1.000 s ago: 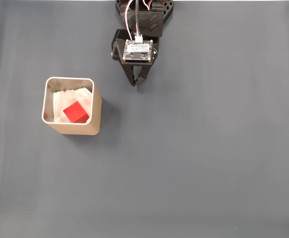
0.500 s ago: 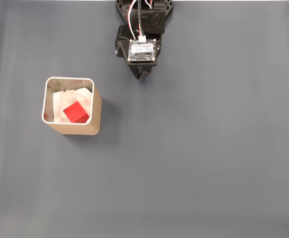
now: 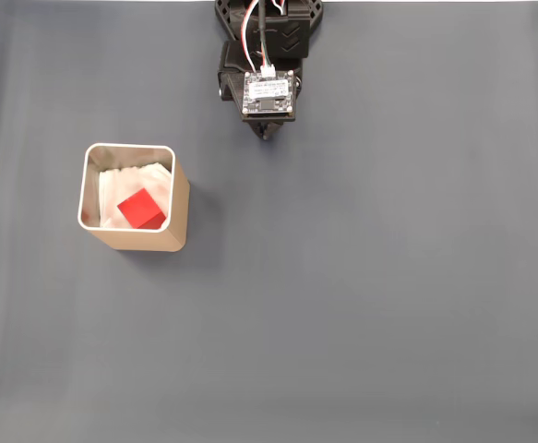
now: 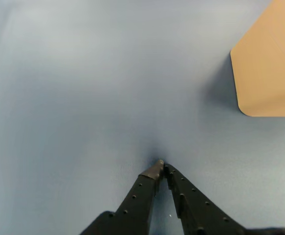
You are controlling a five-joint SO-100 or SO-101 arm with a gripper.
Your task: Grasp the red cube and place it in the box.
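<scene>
A dull blue-grey mat (image 3: 388, 295) covers the whole work surface, smooth and evenly lit, with faint soft creases along its left side in the fixed view. At the far edge of that view, a little left of centre, the black arm (image 3: 269, 37) reaches in from the top, carrying a small circuit board (image 3: 269, 95) with red and white wires running up from it. The gripper (image 3: 267, 136) shows just past the near edge of the board as a dark point. In the wrist view the gripper (image 4: 162, 166) comes up from the bottom edge, its two black fingers (image 4: 137, 200) meeting at their tips with nothing between them, poised over bare mat. The box (image 3: 174, 198), tan with a thin pale rim and rounded corners, stands on the left side of the fixed view, well apart from the arm and nearer the camera's bottom edge than the gripper is. The red cube (image 3: 141, 209) lies inside the box on crumpled white lining (image 3: 121, 185), turned at an angle and sitting toward the near right corner. In the wrist view one tan wall of the box (image 4: 269, 63) fills the upper right corner, casting a soft shadow to its left.
</scene>
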